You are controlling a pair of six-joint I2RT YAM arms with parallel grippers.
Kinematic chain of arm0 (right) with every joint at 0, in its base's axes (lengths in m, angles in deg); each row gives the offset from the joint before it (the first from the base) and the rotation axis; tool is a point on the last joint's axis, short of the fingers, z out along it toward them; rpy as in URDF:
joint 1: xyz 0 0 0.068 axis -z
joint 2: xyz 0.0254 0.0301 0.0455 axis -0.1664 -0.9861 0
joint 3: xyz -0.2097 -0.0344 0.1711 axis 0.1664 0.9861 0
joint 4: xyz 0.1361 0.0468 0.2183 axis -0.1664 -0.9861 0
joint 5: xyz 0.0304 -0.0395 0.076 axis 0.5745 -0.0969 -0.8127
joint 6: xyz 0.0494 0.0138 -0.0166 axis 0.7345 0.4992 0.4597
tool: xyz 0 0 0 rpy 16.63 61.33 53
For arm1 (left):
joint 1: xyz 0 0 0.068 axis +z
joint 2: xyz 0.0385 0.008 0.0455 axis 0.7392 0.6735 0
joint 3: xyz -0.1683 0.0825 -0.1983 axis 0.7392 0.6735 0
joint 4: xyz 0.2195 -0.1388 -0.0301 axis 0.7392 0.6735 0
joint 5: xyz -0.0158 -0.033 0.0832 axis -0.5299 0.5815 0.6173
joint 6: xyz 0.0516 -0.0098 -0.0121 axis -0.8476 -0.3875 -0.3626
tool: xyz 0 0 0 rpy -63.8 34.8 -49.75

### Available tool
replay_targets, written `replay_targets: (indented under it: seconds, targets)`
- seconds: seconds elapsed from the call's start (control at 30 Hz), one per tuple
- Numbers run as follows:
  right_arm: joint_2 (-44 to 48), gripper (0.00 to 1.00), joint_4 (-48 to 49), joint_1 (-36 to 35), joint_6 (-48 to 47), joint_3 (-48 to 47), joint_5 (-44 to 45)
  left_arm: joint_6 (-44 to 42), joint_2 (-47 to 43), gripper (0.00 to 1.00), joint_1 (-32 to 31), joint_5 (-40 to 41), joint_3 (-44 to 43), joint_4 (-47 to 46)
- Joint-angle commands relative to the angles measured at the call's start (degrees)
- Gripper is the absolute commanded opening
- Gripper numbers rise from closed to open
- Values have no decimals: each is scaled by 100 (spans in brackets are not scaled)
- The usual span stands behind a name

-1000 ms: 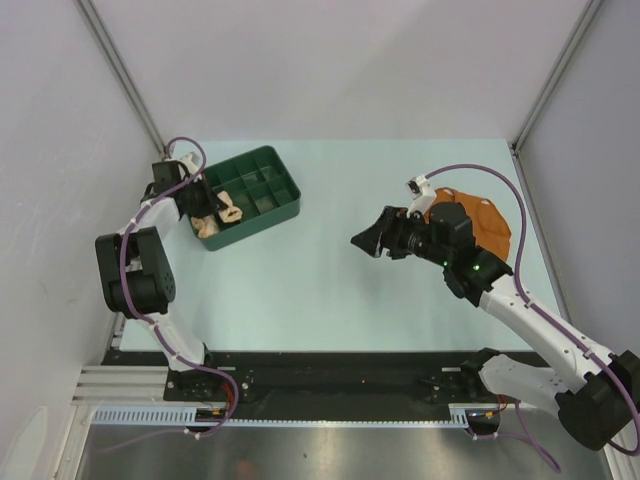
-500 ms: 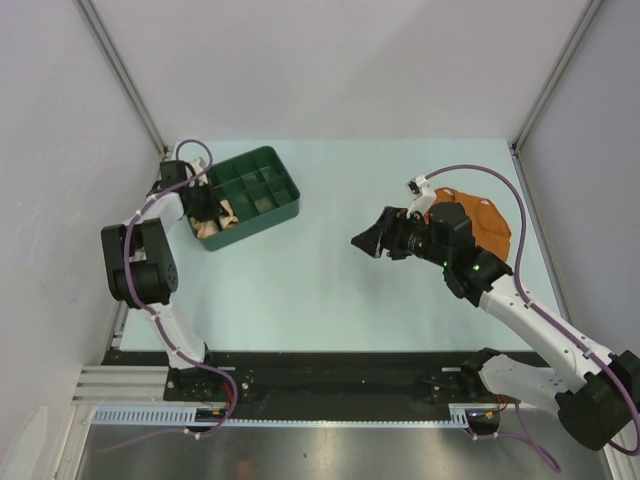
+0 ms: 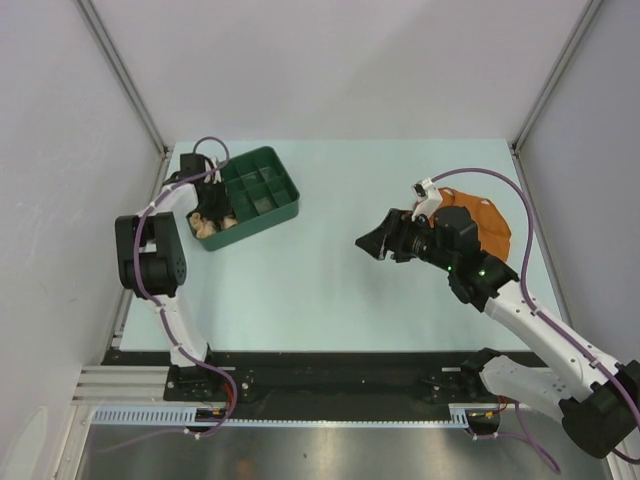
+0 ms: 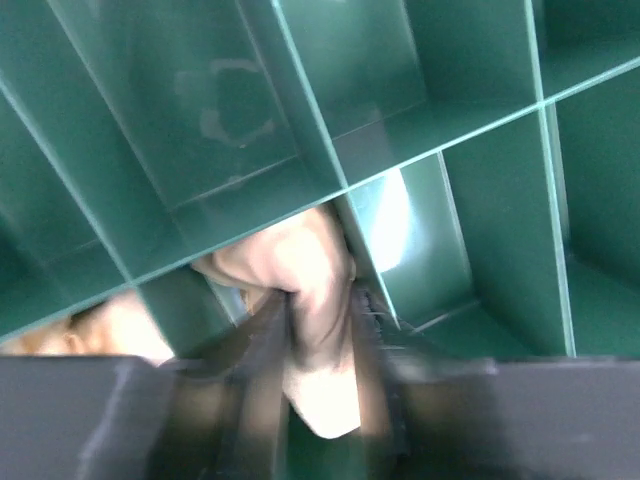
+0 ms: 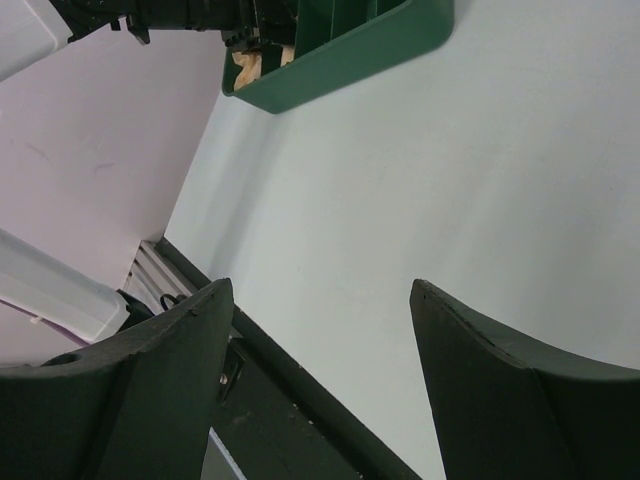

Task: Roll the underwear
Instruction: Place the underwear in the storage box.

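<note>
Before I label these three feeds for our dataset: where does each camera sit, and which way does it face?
Top external: above and behind the arm bases, looking down on the table; both arms show, left tool at the green compartment tray, right tool over the table.
Left wrist: looks close into the tray's compartments; peach underwear between its dark fingers, blurred.
Right wrist: looks low across the table toward the tray; its own fingers stand wide apart.
Shared: all three show the tray.

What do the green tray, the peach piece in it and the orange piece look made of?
Green tray: hard plastic, glossy; thin straight dividers catch glare. Peach piece: soft matte cloth, bunched in folds. Orange piece: probably cloth, matte, lying limp.
</note>
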Motion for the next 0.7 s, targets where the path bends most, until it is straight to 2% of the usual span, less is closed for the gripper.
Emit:
replay_targets:
  seconds: [0.0,0.03,0.07,0.2,0.47,0.67]
  targets:
    - [221,76,-74,14,-106,8,176,21,-281,45,-20,485,-222,402]
    - [274,76,-92,5,-132,17,219,21,-352,54,-20,529,-283,463]
    - [292,76,-127,14,-141,17,237,38,-465,58,-20,521,-327,516]
    - [345,76,-162,14,-150,17,281,73,-730,70,-29,564,-529,718]
    - [354,76,-215,23,-281,17,466,205,-1537,71,-73,283,-740,753]
    - [11,76,-206,119,-413,8,667,293,-2803,70,-327,327,-443,447]
